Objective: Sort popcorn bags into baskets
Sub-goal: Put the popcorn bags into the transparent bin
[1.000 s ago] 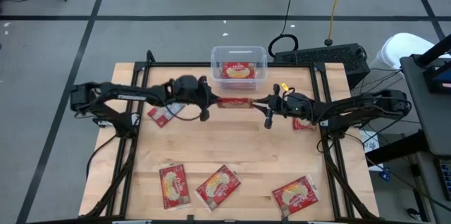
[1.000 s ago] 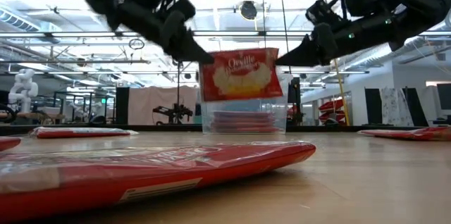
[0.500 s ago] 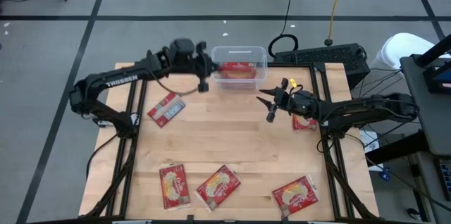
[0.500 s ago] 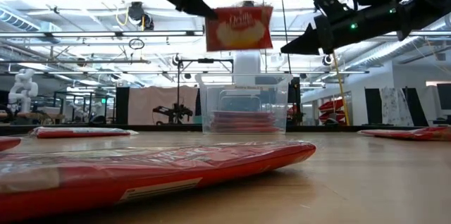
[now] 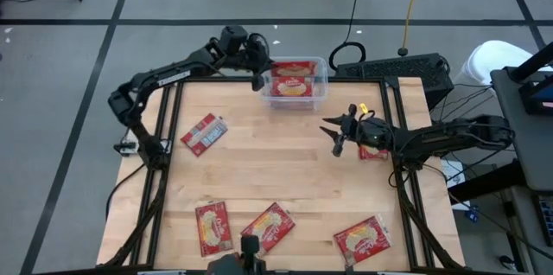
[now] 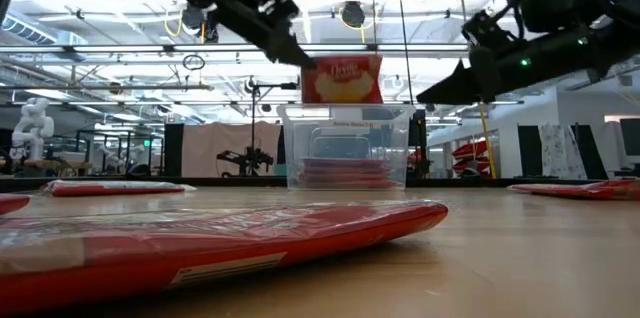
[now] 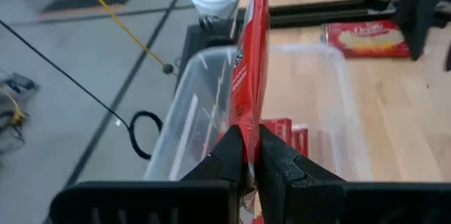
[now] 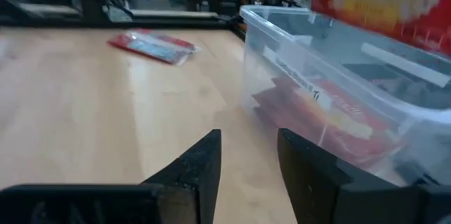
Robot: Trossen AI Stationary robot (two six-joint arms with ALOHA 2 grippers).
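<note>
Wooden table (image 5: 276,171), light planks in a black frame, bearing all items. Clear plastic tub (image 5: 295,84) at the far edge, rounded corners, red packets stacked inside. Left gripper (image 5: 259,73) above the tub's left rim, fingers clamped on one popcorn bag (image 6: 342,78) that hangs upright over the tub opening. Right gripper (image 5: 333,136) right of centre, above the bare table, fingers apart, holding nothing. Loose popcorn bags: one reverse-up at the left (image 5: 203,133), three face-up along the near edge (image 5: 213,228) (image 5: 268,227) (image 5: 361,238), one under the right arm (image 5: 373,150).
</note>
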